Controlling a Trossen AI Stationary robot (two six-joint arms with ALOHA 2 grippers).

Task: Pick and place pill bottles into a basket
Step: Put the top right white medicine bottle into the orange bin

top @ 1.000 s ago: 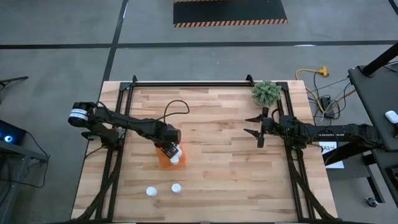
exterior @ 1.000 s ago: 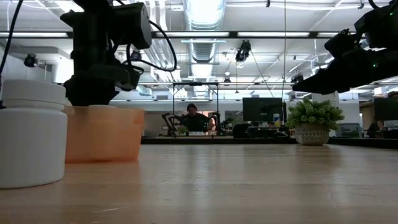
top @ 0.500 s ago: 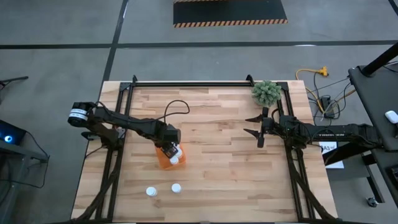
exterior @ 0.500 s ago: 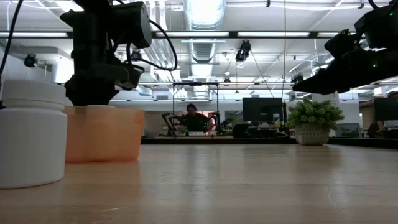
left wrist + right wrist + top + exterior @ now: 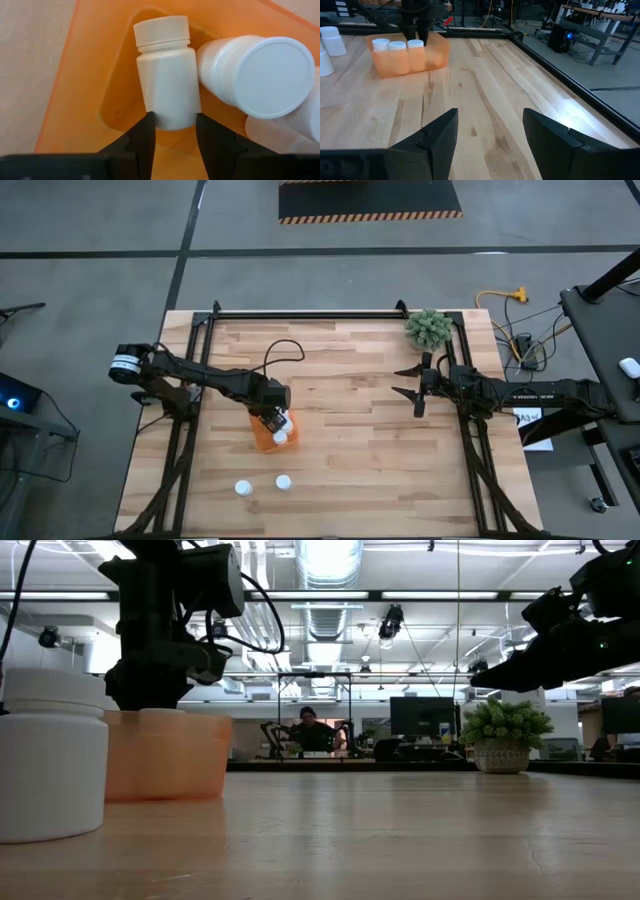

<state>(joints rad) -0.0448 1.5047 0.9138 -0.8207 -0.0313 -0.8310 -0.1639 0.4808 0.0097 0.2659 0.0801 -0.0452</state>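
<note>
My left tool (image 5: 174, 131) is clamped narrow on a pill bottle (image 5: 167, 82), lowered into the basket (image 5: 262, 441) beside other bottles (image 5: 262, 75). Letting go off-level could tip it onto its neighbour. Two bottles (image 5: 262, 484) wait on the table (image 5: 350, 450) nearby. My right tool (image 5: 408, 381) hangs wide and empty, well apart.

The left pincer (image 5: 175, 131) grips the base of a white pill bottle (image 5: 166, 75) between its two dark fingers (image 5: 142, 137), inside the orange basket (image 5: 95, 75). A second bottle (image 5: 260, 75) touches it, cap toward the camera, with pale desk (image 5: 30, 60) beyond the rim.
</note>
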